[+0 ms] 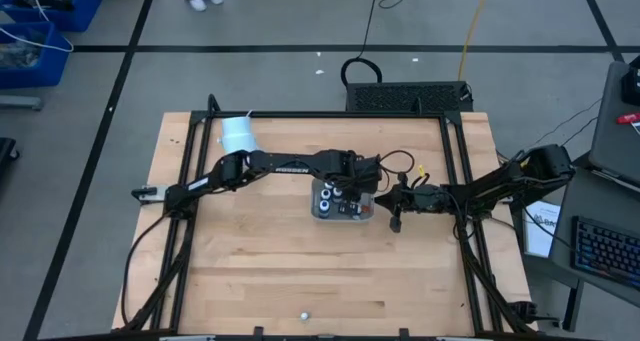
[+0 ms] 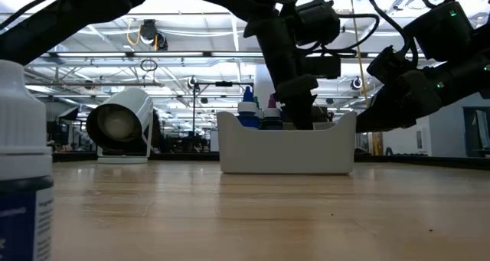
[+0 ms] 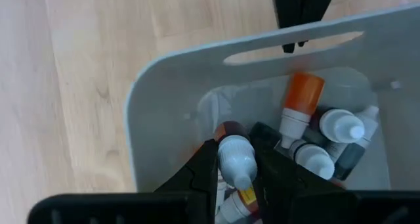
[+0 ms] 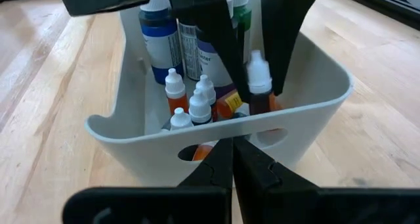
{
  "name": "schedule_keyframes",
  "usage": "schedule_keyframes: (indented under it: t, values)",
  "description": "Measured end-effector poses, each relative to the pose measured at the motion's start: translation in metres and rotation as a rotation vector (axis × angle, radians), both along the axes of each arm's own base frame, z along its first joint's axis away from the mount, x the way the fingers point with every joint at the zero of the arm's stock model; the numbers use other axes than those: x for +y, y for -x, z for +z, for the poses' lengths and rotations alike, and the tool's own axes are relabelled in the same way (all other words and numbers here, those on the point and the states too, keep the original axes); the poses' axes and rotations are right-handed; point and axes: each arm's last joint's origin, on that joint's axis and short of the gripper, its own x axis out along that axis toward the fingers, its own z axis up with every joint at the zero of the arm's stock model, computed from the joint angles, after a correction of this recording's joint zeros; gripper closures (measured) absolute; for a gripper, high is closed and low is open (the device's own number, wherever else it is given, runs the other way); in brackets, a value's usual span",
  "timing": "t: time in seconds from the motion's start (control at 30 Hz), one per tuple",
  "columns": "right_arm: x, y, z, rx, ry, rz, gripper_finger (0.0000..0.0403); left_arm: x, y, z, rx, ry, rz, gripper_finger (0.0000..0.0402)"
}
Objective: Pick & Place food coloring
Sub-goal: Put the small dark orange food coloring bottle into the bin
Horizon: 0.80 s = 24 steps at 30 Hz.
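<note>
Wood surface: we saw a pale plank table [image 1: 300, 271] carrying a white bin [image 2: 287, 152] near its middle.
Bin contents: several food coloring bottles [image 4: 187, 106] stood or leaned inside, among them a blue-filled one [image 4: 157, 37] and an orange-bodied one [image 3: 300, 102].
Left gripper [image 3: 235, 159]: it was lowered into the bin, its two dark fingers [image 3: 200, 168] closed on a small white-capped bottle [image 3: 236, 159].
Held bottle position: it sat between the left fingers, just inside the bin wall, with its neighbours touching or nearly touching it.
Held bottle axis: the right wrist view showed its long axis close to upright, cap [image 4: 258, 69] up and dark body down, roughly parallel to the fingers.
Right gripper [image 4: 233, 159]: it was fully closed and empty, parked just outside the bin wall at the handle slot [image 4: 197, 150].
Risk, slip: we judged the grip sat high, near the cap; a narrow smooth neck could slide out on the lift.
Risk, snag: crowded neighbours could be dragged or toppled if the bottle were raised at a tilt.
Risk, collision: the left fingers worked close to the wall, so sideways travel before clearing the rim could shift the bin toward the right gripper.
Stray bottle: one more stood close to the low camera [image 2: 23, 154], well apart from the bin.
</note>
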Motion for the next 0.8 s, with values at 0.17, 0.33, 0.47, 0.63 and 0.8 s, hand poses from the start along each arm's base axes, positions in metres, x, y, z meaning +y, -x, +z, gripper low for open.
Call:
schedule_keyframes:
  t: [0.17,0.33,0.47,0.63,0.8]
  values:
    - [0.000,0.000,0.000,-0.001,0.002,0.001,0.0403,0.000,-0.003,-0.003,-0.013,-0.005,-0.006,0.0328]
    - [0.000,0.000,0.000,-0.001,0.002,0.002,0.0403,0.001,-0.006,-0.005,-0.041,-0.009,-0.010,0.0329]
    - [0.000,0.000,0.000,-0.001,0.002,0.002,0.0403,0.001,-0.007,-0.003,-0.049,-0.014,-0.017,0.0329]
    - [0.000,0.000,0.000,-0.001,0.002,0.002,0.0403,0.005,-0.008,-0.015,-0.021,-0.010,-0.007,0.0329]
    - [0.000,0.000,0.000,-0.006,0.002,0.003,0.0403,0.004,-0.009,-0.024,-0.004,-0.006,-0.007,0.0327]
